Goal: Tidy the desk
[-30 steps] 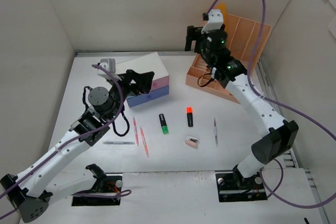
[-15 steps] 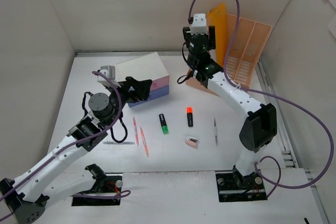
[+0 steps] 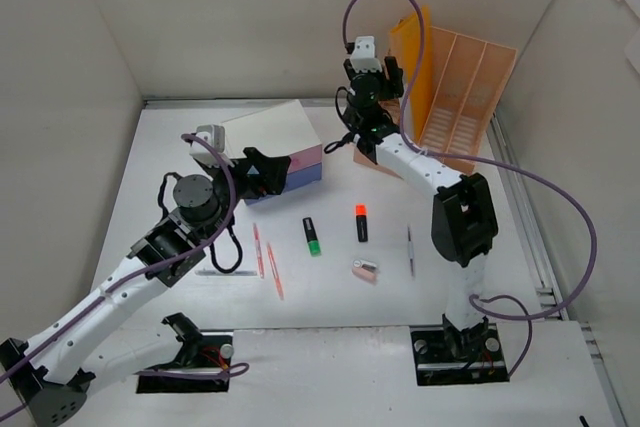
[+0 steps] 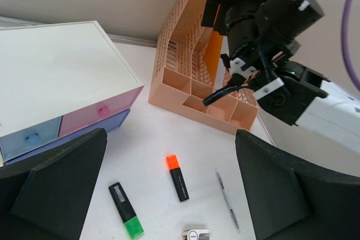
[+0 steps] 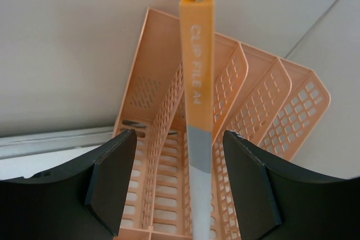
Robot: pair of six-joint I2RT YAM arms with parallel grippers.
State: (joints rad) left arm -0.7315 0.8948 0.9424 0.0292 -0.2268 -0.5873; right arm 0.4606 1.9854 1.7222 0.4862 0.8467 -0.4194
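The desk [image 3: 330, 299] is a wide white tabletop. On it lie a green highlighter [image 3: 313, 235], an orange highlighter [image 3: 361, 223], a slim grey pen [image 3: 409, 250], a small pink clip-like item [image 3: 365, 270], two red pens [image 3: 258, 249] and a pale pen [image 3: 227, 271]. My left gripper [image 3: 262, 169] is open and empty, hovering beside the drawer box [image 3: 285, 147]; the left wrist view looks down on both highlighters [image 4: 179, 177]. My right gripper [image 3: 390, 75] is open at the peach file rack [image 3: 455, 97]. The orange clip file [image 5: 197, 71] stands between its fingers [image 5: 112, 184] with gaps on both sides.
The drawer box, white with a pink drawer [image 4: 98, 113] and a blue drawer [image 4: 28, 139], stands at the back left. The file rack leans at the back right against upright white panels [image 3: 250, 17]. Purple cables loop over both arms.
My right arm has folded in: its wrist dropped and turned at the rack's left end, beside the orange file. My left gripper shifted slightly toward the drawer box.
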